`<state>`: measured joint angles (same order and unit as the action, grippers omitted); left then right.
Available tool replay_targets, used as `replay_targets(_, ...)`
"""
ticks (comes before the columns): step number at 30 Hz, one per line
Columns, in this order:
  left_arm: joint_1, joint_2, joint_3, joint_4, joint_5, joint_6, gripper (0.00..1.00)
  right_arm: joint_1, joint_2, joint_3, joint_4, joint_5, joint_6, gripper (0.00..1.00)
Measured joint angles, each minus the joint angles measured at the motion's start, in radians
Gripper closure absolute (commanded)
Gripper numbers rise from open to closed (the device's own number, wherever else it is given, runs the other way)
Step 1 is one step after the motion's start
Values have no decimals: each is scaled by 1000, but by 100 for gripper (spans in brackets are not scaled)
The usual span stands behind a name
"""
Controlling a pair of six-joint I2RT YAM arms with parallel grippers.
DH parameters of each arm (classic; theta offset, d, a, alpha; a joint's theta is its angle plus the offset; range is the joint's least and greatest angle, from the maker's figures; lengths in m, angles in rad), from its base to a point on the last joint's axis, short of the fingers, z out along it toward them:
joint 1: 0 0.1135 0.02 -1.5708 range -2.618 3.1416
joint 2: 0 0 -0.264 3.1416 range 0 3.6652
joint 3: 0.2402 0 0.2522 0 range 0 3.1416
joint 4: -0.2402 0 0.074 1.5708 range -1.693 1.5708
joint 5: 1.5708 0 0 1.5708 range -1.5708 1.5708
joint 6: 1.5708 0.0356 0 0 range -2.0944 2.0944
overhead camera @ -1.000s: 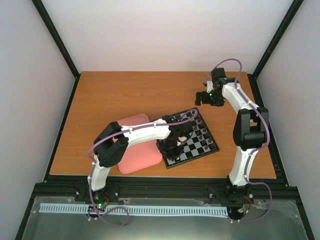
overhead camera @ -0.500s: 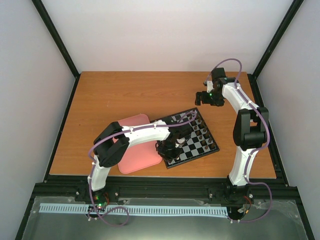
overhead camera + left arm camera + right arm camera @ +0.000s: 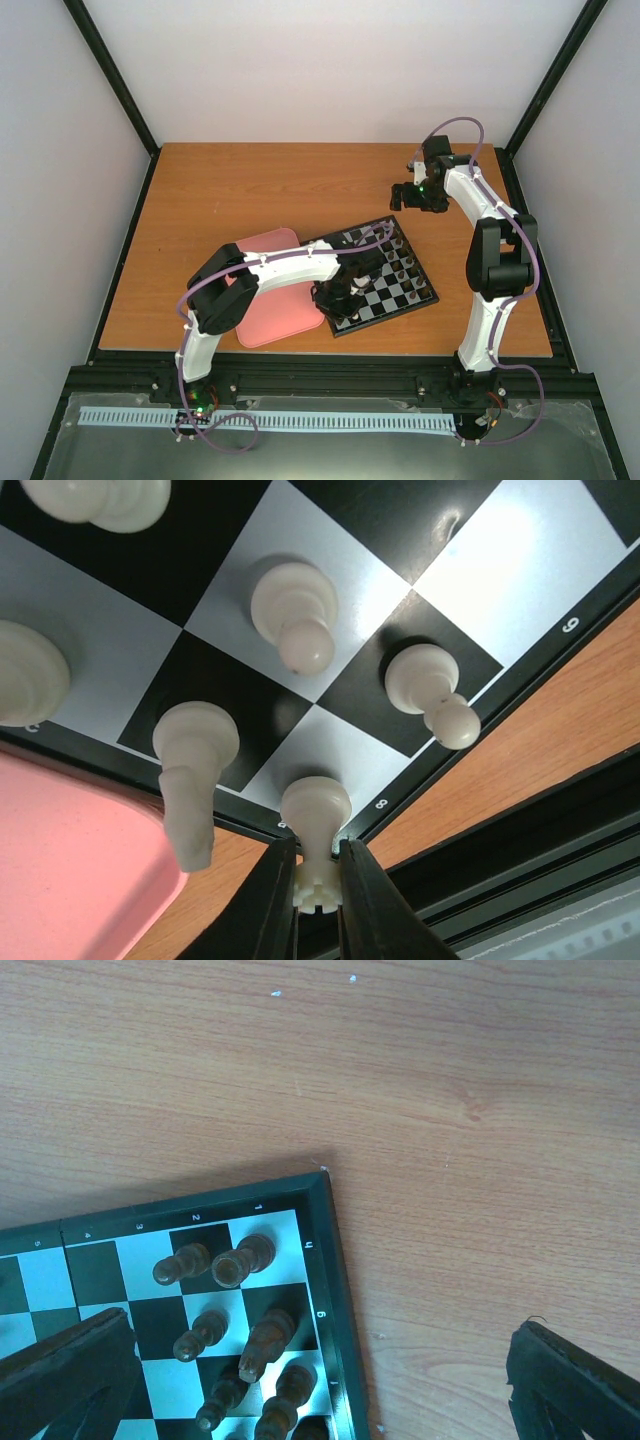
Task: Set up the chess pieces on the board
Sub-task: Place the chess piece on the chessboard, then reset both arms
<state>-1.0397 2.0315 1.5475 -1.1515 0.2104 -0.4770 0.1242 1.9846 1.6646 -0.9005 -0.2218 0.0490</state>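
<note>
Wooden table [image 3: 250,190] | board [image 3: 540,560] | chess pieces [image 3: 292,615] | left end effector [image 3: 316,858] grasping 1 rook [image 3: 315,808] | right end effector [image 3: 320,1360] released

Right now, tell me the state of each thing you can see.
Board, flat on the table.
Left claw, shut on the rook.
Rook, upright at the board's corner square, gripped by its top.
Right claw, open, holding nothing.
White pieces, upright on their squares.
Dark pieces, upright on their squares.
</note>
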Motion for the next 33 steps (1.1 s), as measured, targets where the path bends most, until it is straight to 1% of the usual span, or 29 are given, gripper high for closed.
replay_targets(3, 0, 0, 0, 0, 1, 3, 80, 0, 0, 0, 0, 0, 0, 0)
replay_targets(6, 0, 0, 0, 0, 3, 8, 71, 0, 0, 0, 0, 0, 0, 0)
replay_targets(12, 0, 0, 0, 2, 3, 11, 69, 0, 0, 0, 0, -2, 0, 0)
replay_targets(14, 0, 0, 0, 2, 3, 11, 64, 0, 0, 0, 0, -2, 0, 0)
replay_targets(17, 0, 0, 0, 1, -2, 12, 64, 0, 0, 0, 0, -3, 0, 0)
replay_targets(21, 0, 0, 18, -8, -16, 12, 59, 0, 0, 0, 0, -3, 0, 0)
replay_targets(23, 0, -3, 41, -19, -27, 12, 53, 0, 0, 0, 0, -3, 0, 0)
replay_targets(26, 0, -24, 79, -47, -45, 13, 36, 0, 0, 0, 0, -3, 0, 0)
replay_targets(28, 0, -56, 105, -72, -61, 11, 20, 0, 0, 0, 0, -3, 0, 0)
replay_targets(29, 0, -76, 118, -85, -70, 13, 7, 0, 0, 0, 0, -3, 0, 0)
replay_targets(30, 1, -95, 129, -96, -76, 16, 1, 0, 0, 0, 0, -3, 0, 0)
replay_targets(33, 13, -168, 162, -130, -99, 9, 0, 0, 0, 0, 0, -3, 1, 0)
